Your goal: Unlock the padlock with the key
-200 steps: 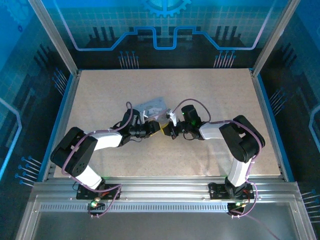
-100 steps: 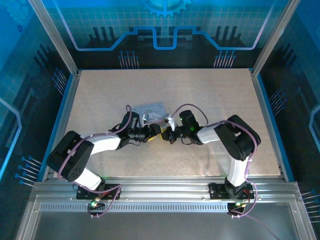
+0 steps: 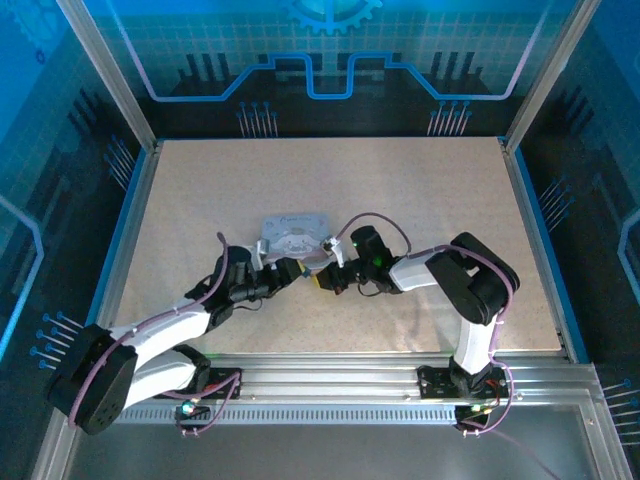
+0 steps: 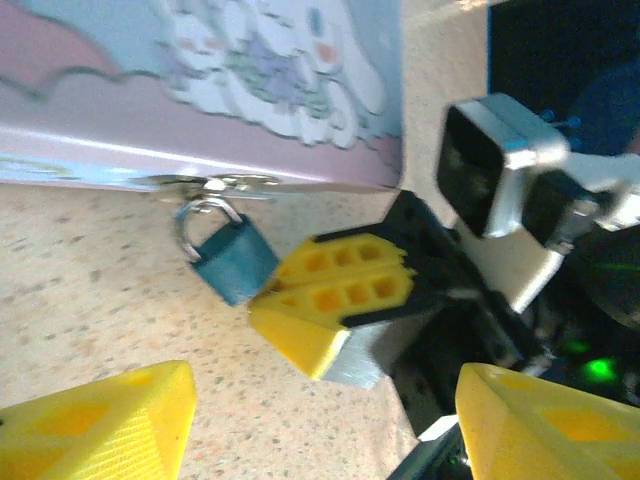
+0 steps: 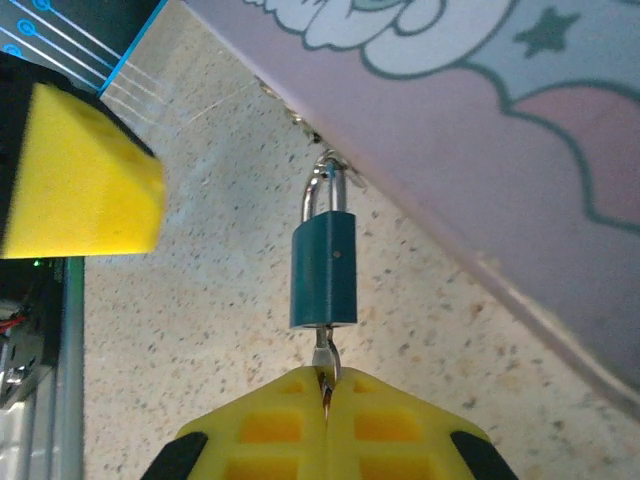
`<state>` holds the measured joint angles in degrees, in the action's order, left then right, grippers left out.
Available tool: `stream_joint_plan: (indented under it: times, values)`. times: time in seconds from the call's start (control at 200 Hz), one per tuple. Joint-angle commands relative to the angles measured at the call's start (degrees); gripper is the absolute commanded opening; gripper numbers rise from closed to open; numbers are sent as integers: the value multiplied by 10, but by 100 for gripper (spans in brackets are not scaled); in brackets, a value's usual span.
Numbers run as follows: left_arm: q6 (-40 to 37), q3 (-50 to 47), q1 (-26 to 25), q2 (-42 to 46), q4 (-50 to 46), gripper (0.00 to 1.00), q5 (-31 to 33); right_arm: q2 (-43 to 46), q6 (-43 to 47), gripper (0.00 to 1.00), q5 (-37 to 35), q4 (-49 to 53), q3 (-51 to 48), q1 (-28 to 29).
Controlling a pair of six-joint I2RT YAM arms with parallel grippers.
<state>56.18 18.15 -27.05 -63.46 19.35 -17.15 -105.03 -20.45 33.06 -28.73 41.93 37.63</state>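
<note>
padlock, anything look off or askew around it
Nothing stands out. The padlock looks locked on the tin by its hasp, with the key in its keyhole, pinched by the shut right gripper. The left gripper is open, apart from it.

No text I can read from here, tin box lid carries only a cartoon picture with no lettering I can make out, padlock face plain teal, no brand or number legible to me.
</note>
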Motion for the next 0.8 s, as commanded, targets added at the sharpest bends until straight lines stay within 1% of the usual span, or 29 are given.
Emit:
stream_joint_plan:
  times: [0.0,0.1,0.205,0.43,0.53,0.675,0.795]
  values:
    - [57,-24,2,10,33,68,39,44,-50,0,1,21,3,19]
    - [68,-26,1,0,39,66,40,45,-88,0,5,36,8,28]
    - [91,-36,-1,-19,64,63,41,44,-126,0,-3,41,11,41]
    - [113,-41,-11,-61,119,58,43,40,-170,0,-9,62,34,58]
    - [118,-43,-16,-71,123,57,51,40,-187,0,-12,62,37,61]
    - [124,-43,-22,-75,109,58,65,40,-202,0,-20,65,39,61]
    - [129,-42,-25,-83,110,57,67,37,-223,0,-9,47,39,62]
